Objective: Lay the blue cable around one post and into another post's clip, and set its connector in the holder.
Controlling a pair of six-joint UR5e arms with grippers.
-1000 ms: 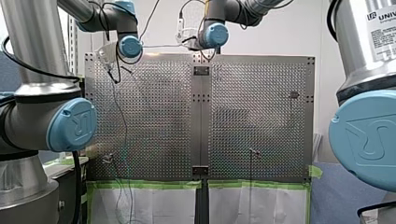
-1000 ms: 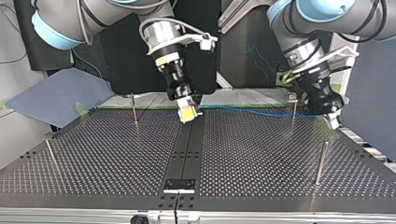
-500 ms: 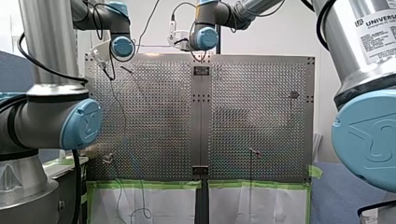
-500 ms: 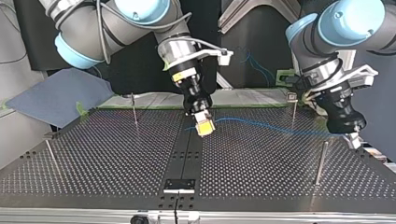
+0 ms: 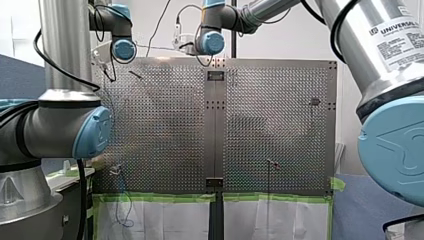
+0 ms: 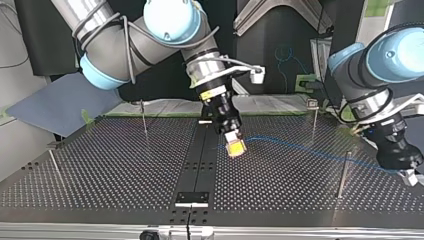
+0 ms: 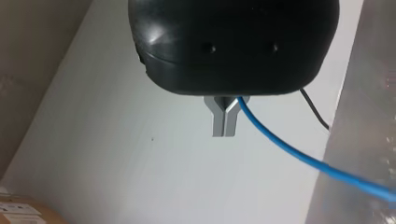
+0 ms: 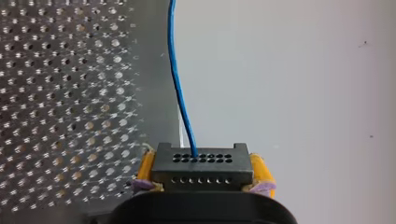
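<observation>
In the right wrist view my right gripper (image 8: 201, 179) has its yellow pads shut on a black connector (image 8: 201, 161). The blue cable (image 8: 180, 84) leaves the connector's face and runs on ahead. In the top view that gripper (image 6: 235, 148) hangs over the board just right of the black centre strip. From it the blue cable (image 6: 300, 146) stretches above the board to my left gripper (image 6: 409, 176) at the right edge. In the left wrist view my left gripper (image 7: 225, 123) has its metal fingers shut on the cable (image 7: 299, 156).
Thin posts stand on the perforated board (image 6: 100, 170): one at the back left (image 6: 143, 117), one with a clip on top at the back right (image 6: 314, 116), one near my left gripper (image 6: 342, 175), one at the left edge (image 6: 56, 167). A black holder plate (image 6: 191, 198) sits on the centre strip.
Both grippers have come toward the top view's camera and to its right. The blue cable between them has moved from the board's back edge out over the board.
</observation>
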